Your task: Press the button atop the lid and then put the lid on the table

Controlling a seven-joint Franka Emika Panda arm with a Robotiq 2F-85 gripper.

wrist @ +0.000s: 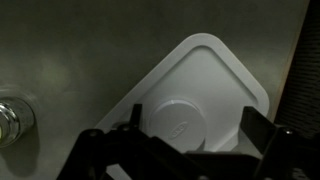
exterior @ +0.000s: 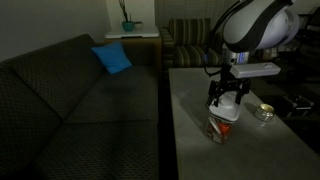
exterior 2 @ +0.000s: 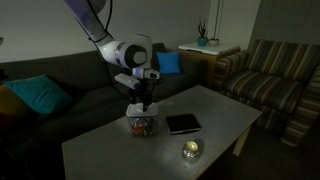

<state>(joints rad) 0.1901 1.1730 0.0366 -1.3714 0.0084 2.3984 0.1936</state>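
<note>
- The gripper (exterior: 224, 100) hangs with jaws wide apart, just above the lid (wrist: 215, 70), which sits on a container (exterior: 222, 127) on the table (exterior: 190, 135).
- The pressing step is in hand. The round button (wrist: 176, 118) lies between the jaws, seemingly untouched, though the light is dim.
- Next: lower straight onto the button, then grip the lid.

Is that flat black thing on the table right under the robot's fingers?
No, the flat black thing lies on the table to one side; the fingers are above a small container.
</note>
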